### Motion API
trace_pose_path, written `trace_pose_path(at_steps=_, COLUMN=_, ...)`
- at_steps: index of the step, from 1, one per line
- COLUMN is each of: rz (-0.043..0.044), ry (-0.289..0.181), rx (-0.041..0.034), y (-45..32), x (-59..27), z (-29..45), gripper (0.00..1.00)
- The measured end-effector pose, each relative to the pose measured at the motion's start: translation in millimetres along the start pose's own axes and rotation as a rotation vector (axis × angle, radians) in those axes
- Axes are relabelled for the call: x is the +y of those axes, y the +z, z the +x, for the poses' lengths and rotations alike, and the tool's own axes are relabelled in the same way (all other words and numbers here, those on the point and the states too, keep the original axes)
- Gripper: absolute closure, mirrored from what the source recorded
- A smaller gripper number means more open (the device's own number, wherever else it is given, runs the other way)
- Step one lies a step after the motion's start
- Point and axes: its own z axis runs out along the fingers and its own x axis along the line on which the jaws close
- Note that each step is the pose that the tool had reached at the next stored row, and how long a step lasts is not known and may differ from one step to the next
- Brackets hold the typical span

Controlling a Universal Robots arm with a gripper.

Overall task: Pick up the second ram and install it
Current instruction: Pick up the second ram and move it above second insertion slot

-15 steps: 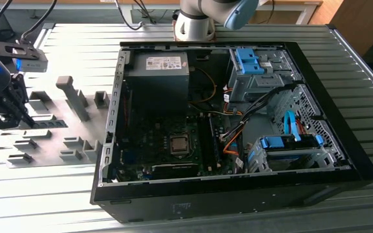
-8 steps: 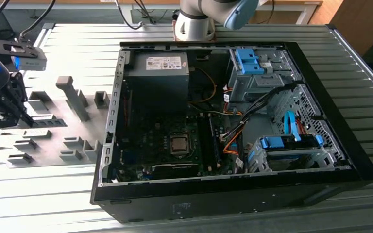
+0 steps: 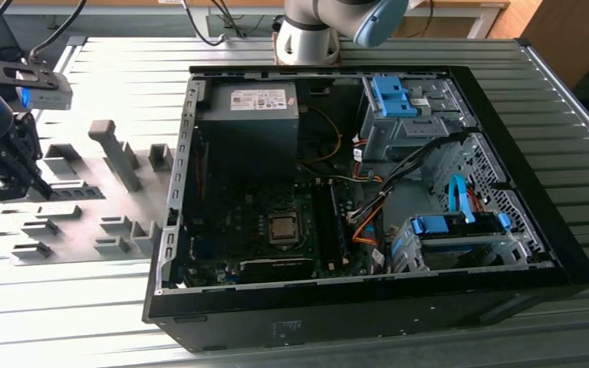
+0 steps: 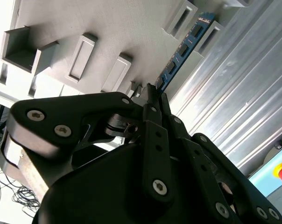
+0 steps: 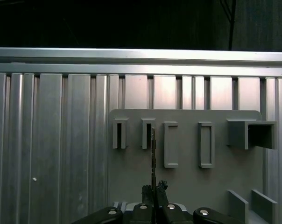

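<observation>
The gripper (image 4: 152, 89) is pinching down narrow on the near end of the second ram (image 4: 183, 49). The stick is standing on edge, with its far end just beside a gray holder block (image 5: 148, 134) on the fixture plate (image 5: 187, 186). My read is that the stick is already out of its holder, and a straight, square hold is looking wise so the stick isn't twisting. The ribbed metal surface (image 3: 120, 69) is carrying the plate beside the open computer case (image 3: 570, 264), and the room beyond is sitting lit.
</observation>
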Motion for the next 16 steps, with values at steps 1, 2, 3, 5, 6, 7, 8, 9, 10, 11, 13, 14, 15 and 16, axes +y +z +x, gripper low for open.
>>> trace_pose_path(at_steps=1, rz=0.0001, ry=0.000, rx=-0.0001, y=-0.3, x=0.0, z=0.0, gripper=0.86)
trace_pose_path(at_steps=2, rz=0.0003, ry=0.000, rx=-0.0002, y=-0.5, x=0.0, z=0.0, gripper=0.86)
trace_pose_path(at_steps=3, rz=0.0002, ry=0.000, rx=-0.0001, y=-0.8, x=0.0, z=0.0, gripper=0.86)
trace_pose_path(at_steps=5, rz=0.0000, ry=0.000, rx=0.0000, y=-1.2, x=0.0, z=0.0, gripper=0.86)
trace_pose_path(at_steps=6, rz=0.0001, ry=0.000, rx=-0.0001, y=-1.4, x=0.0, z=-0.1, gripper=0.86)
trace_pose_path(at_steps=7, rz=0.0001, ry=0.000, rx=0.0000, y=-1.6, x=0.0, z=-0.1, gripper=0.86)
trace_pose_path(at_steps=8, rz=0.0001, ry=0.000, rx=-0.0001, y=-1.7, x=0.0, z=-0.1, gripper=0.86)
trace_pose_path(at_steps=9, rz=0.0000, ry=0.000, rx=0.0000, y=-2.0, x=0.0, z=-0.1, gripper=0.86)
trace_pose_path(at_steps=10, rz=0.0001, ry=0.000, rx=0.0000, y=-2.1, x=0.0, z=-0.1, gripper=0.86)
trace_pose_path(at_steps=11, rz=0.0001, ry=0.000, rx=0.0000, y=-2.3, x=0.0, z=-0.1, gripper=0.86)
trace_pose_path(at_steps=13, rz=0.0001, ry=0.000, rx=0.0001, y=-2.7, x=0.0, z=-0.1, gripper=0.86)
trace_pose_path(at_steps=14, rz=0.0001, ry=0.000, rx=0.0001, y=-2.9, x=0.0, z=-0.1, gripper=0.86)
trace_pose_path(at_steps=15, rz=0.0001, ry=0.000, rx=0.0001, y=-3.1, x=0.0, z=-0.1, gripper=0.86)
trace_pose_path(at_steps=16, rz=0.0001, ry=0.000, rx=0.0001, y=-3.3, x=0.0, z=-0.1, gripper=0.86)
